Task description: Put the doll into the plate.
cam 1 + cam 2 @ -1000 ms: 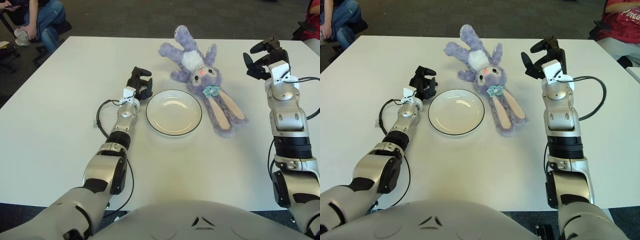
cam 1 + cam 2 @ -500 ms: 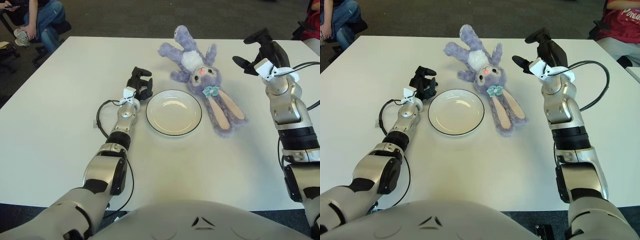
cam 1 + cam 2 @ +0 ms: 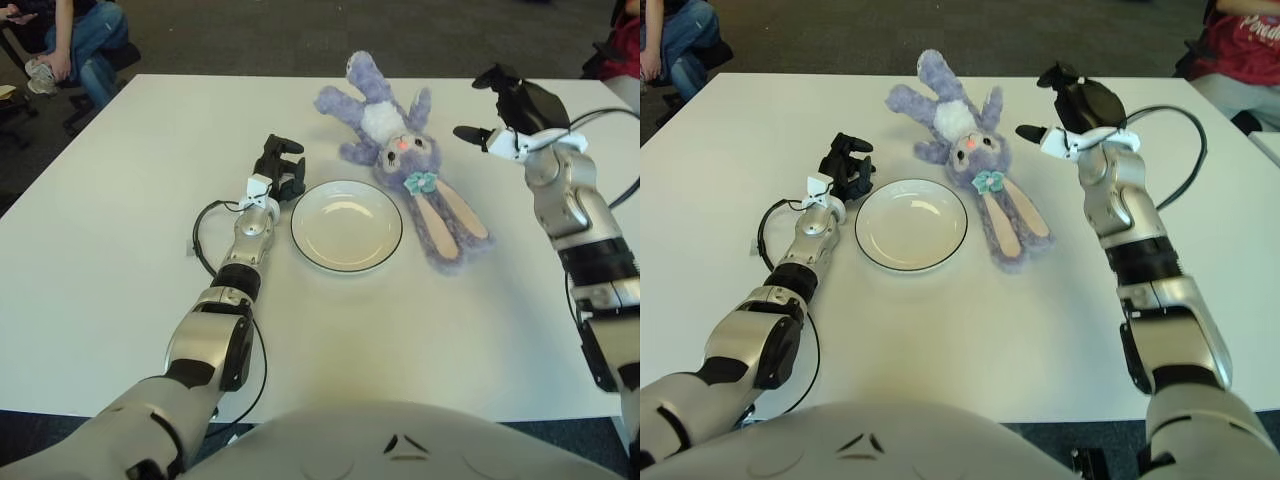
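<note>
Office or lab space — white table (image 3: pixel 120 220), dark carpet (image 3: pixel 250 35), seated onlookers (image 3: pixel 75 35) at the edges.

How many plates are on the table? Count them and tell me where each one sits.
1. The white plate with a dark rim sits on the white table, between the left robot hand and the purple plush bunny. Nothing appears to hide another.

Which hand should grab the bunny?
Probably the right hand: it is open and raised just right of the doll. The left hand sits curled on the left side of the plate.
</note>
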